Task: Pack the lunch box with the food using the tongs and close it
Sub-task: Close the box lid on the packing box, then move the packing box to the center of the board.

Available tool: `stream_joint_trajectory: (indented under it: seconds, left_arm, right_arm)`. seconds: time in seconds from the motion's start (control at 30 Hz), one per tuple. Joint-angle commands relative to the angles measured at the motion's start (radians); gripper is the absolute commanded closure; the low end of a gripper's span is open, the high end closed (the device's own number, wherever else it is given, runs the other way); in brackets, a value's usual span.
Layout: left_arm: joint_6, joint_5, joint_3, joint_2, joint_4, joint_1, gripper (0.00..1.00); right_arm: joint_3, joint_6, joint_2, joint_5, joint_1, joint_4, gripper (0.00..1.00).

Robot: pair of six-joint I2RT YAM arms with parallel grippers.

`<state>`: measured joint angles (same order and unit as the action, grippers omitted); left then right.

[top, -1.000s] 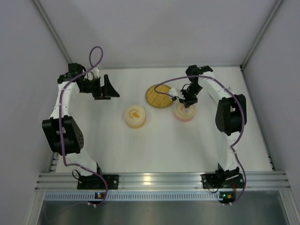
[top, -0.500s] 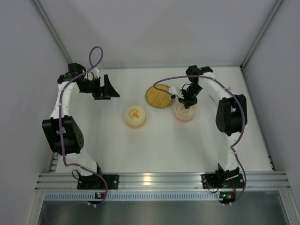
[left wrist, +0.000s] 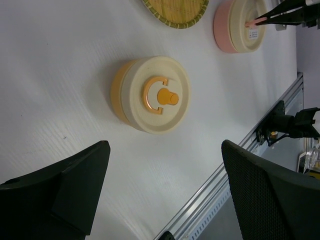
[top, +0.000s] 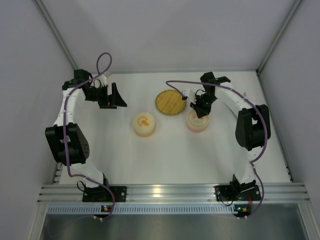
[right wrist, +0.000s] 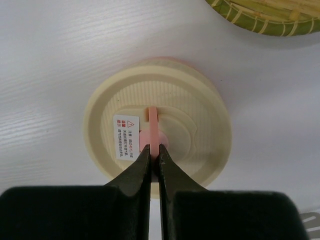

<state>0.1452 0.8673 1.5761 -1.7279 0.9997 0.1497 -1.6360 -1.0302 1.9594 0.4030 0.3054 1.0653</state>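
The pink lunch box (top: 197,123) stands right of centre with its cream lid (right wrist: 192,120) on. My right gripper (right wrist: 154,152) is shut on the lid's thin pink handle (right wrist: 152,117), reaching it from above (top: 200,109). An orange lunch box (top: 144,124) with a cream lid and orange handle (left wrist: 161,96) stands at the centre. My left gripper (left wrist: 165,145) hangs open over bare table at the back left (top: 116,96), well short of the orange box. The food is out of view. A grey metal sliver (right wrist: 312,220) shows at one corner; I cannot tell whether it is the tongs.
A round woven plate (top: 169,102) lies behind the two boxes, bare as far as it shows (right wrist: 265,20). White walls close the table on three sides. An aluminium rail (top: 170,191) runs along the near edge by the arm bases.
The right arm's elbow has swung outward to the right while its gripper stays shut at the pink lid's handle. The left arm has hardly moved.
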Motion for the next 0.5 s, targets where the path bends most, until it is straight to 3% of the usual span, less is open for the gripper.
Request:
stream_joint_trajectory:
  seconds: [0.0,0.13,0.47]
  left_arm:
    - [0.068,-0.011,-0.019,0.037,0.011,0.004,0.02]
    - [0.134,-0.056,-0.06,0.063,0.013,0.005,0.02]
    - [0.293,-0.108,-0.146,0.097,0.054,-0.019,0.05]
  right_arm:
    - [0.041,0.159,0.035,-0.01,0.008,0.011,1.0]
    - [0.099,0.238,0.029,0.025,0.017,0.01,1.0]
    - [0.255,0.562,-0.05,0.155,0.087,-0.185,1.0]
